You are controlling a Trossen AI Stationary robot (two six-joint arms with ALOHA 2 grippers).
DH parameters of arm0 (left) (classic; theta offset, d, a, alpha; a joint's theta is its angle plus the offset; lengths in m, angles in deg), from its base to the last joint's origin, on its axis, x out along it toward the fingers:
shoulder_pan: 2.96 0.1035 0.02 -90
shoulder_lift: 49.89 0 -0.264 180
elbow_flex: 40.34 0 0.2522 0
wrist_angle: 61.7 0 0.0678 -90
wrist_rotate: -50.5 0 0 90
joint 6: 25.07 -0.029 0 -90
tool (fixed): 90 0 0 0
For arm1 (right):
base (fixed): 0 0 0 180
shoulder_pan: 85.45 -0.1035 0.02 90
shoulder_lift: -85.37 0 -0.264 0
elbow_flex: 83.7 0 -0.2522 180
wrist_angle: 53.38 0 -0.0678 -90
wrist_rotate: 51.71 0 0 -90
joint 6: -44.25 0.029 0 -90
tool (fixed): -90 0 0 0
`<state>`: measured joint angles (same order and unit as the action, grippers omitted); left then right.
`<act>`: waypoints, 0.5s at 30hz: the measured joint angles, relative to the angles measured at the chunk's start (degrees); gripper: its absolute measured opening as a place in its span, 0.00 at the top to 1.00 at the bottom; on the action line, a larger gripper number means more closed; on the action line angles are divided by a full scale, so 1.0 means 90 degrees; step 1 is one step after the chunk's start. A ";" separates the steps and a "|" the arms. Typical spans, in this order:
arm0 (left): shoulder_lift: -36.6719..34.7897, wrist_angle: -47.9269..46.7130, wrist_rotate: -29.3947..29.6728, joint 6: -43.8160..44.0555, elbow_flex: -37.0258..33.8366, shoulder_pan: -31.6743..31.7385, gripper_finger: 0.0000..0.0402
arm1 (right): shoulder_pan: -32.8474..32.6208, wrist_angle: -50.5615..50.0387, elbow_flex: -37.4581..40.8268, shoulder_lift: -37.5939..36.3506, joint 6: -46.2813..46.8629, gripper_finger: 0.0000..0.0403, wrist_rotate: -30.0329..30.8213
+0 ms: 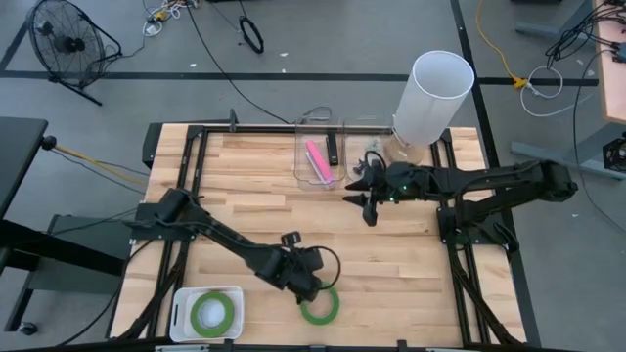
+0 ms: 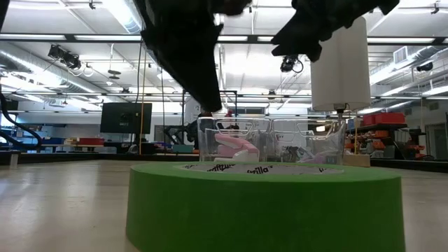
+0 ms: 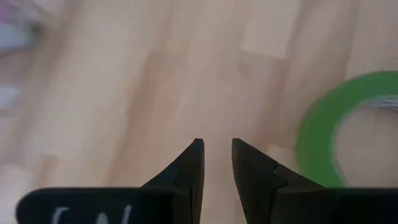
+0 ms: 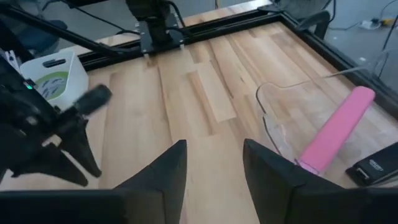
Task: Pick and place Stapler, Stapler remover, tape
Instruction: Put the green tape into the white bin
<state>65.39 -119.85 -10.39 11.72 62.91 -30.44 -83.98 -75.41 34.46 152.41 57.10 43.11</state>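
Left gripper (image 1: 311, 289) sits low over the desk (image 1: 254, 186) near the front edge, jaws nearly closed with a thin gap, holding nothing. A green tape roll (image 1: 319, 307) lies flat on the wood just beside it: wide ring, open centre, print on the inner core in the low view (image 2: 262, 203); in the left wrist view it sits off to one side of the fingers (image 3: 189, 171), not between them (image 3: 320, 134). A second green roll (image 1: 211, 312) lies flat in a white bin (image 1: 179, 305) at the front left corner. Right gripper (image 1: 366, 200) hovers mid-desk, just in front of two clear trays (image 1: 299, 156) at the back edge, jaws spread, empty. Left tray holds a pink stapler (image 1: 317, 160) lying flat; a small black item lies beside it in the right wrist view (image 4: 372, 167). Tall white cylinder (image 1: 430, 95) stands beside the right tray.
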 joint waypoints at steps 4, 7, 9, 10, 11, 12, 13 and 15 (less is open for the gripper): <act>0.0188 0.0128 -0.0769 0.0001 0.0000 0.0111 0.79 | -0.0308 -0.0001 0.0000 0.0000 -0.0035 0.61 0.0488; 0.0212 0.0213 -0.1220 0.0001 0.0000 0.0118 0.79 | -0.0443 -0.0003 0.0000 0.0000 -0.0047 0.61 0.0794; 0.0211 0.0341 -0.1548 -0.0001 0.0000 0.0115 0.79 | -0.0493 -0.0005 0.0000 0.0000 -0.0048 0.61 0.0927; 0.0208 0.0363 -0.1729 -0.0002 0.0001 0.0101 0.79 | -0.0506 -0.0005 0.0000 0.0000 -0.0048 0.61 0.0959; 0.0206 0.0397 -0.1917 0.0000 0.0000 0.0089 0.79 | -0.0519 -0.0005 0.0000 0.0000 -0.0048 0.61 0.0993; 0.0203 0.0464 -0.2089 0.0000 0.0000 0.0070 0.79 | -0.0529 -0.0011 0.0000 0.0000 -0.0045 0.61 0.1054; 0.0199 0.0529 -0.2228 -0.0002 0.0000 0.0054 0.79 | -0.0529 -0.0018 0.0000 0.0000 -0.0045 0.61 0.1085; 0.0199 0.0602 -0.2482 -0.0004 0.0000 0.0022 0.79 | -0.0529 -0.0015 0.0000 0.0027 -0.0045 0.61 0.1086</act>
<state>67.18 -114.44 -32.73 11.68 62.91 -30.24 -88.74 -75.55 34.46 152.65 56.70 52.88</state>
